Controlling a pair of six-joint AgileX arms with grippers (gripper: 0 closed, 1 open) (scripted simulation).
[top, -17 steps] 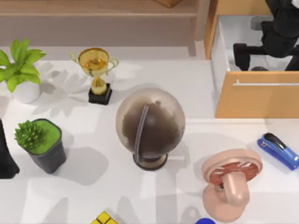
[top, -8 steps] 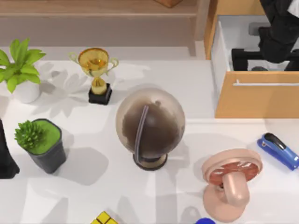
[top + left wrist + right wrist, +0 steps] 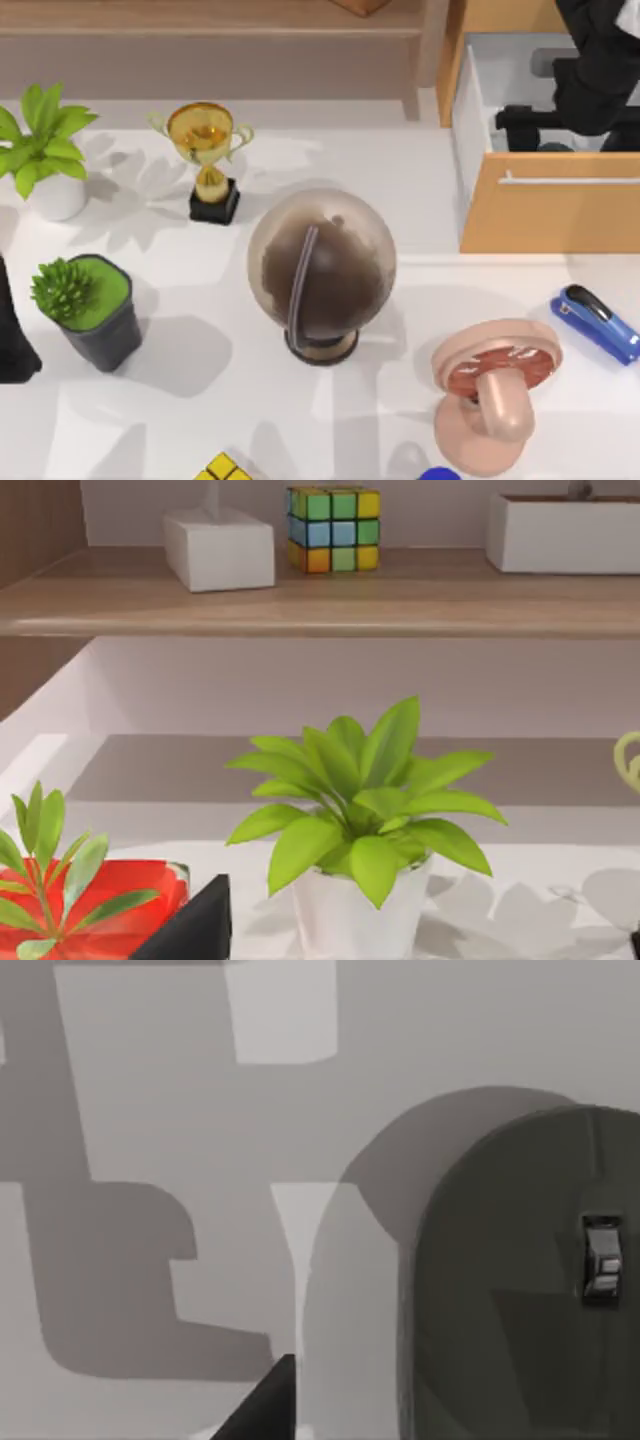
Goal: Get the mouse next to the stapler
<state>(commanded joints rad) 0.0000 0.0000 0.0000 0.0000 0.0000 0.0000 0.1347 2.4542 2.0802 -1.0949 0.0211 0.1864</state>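
Inside open drawer (image 3: 560,205) at table's right rear: right end effector (image 3: 560,125) over mouse (image 3: 520,1280), grip state indiscernible. Stapler (image 3: 597,322) near right edge.

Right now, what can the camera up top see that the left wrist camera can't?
From above: the globe, the pink fan, the blue stapler, the right gripper inside the open drawer, and the left arm parked at the table's left edge. The left wrist camera instead shows a shelf with a colourful cube between two white boxes. Both show the leafy plant in its white pot.
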